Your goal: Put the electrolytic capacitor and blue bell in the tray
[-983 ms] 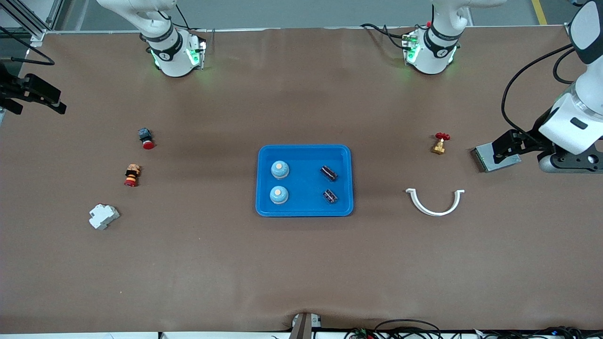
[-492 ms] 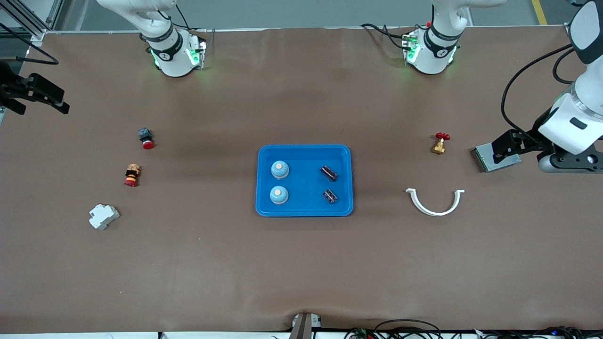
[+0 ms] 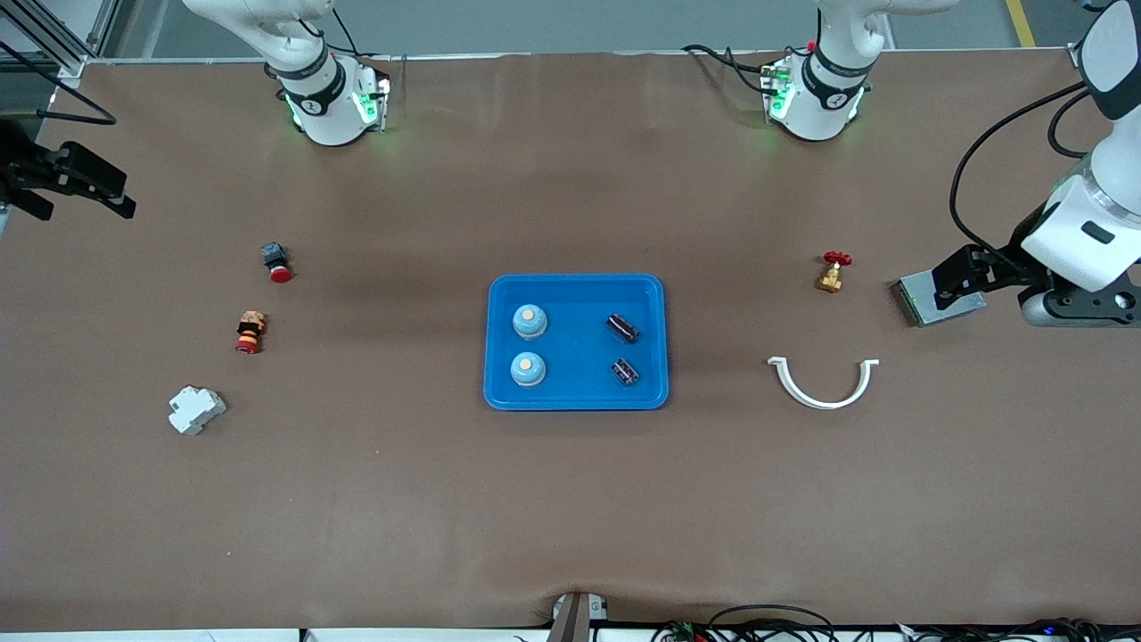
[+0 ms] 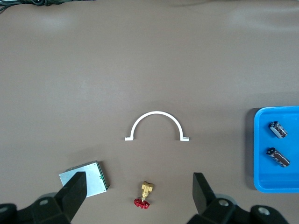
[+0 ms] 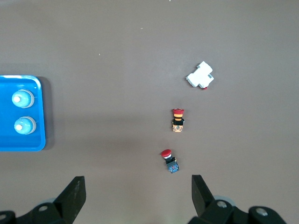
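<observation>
The bright-blue tray point(image 3: 577, 282) sits mid-table. In it stand two blue bells point(image 3: 529, 322) point(image 3: 528, 369) and lie two black electrolytic capacitors point(image 3: 623, 327) point(image 3: 626, 372). My left gripper point(image 3: 958, 276) is open and empty, high over the grey plate at the left arm's end; in its wrist view point(image 4: 138, 184) the capacitors point(image 4: 278, 129) point(image 4: 277, 157) and the tray's edge point(image 4: 261, 154) show. My right gripper point(image 3: 94, 187) is open and empty, high over the right arm's end of the table; its wrist view point(image 5: 135, 186) shows the bells point(image 5: 22, 99) point(image 5: 24, 125) in the tray point(image 5: 41, 116).
At the left arm's end lie a grey metal plate point(image 3: 927, 303), a brass valve with a red handle point(image 3: 833, 272) and a white half-ring clip point(image 3: 824, 382). At the right arm's end are two red push-buttons point(image 3: 276, 262) point(image 3: 250, 332) and a white breaker point(image 3: 196, 409).
My right gripper has drifted slightly in over the table's edge. My left arm has barely shifted. The parts in the tray have not moved.
</observation>
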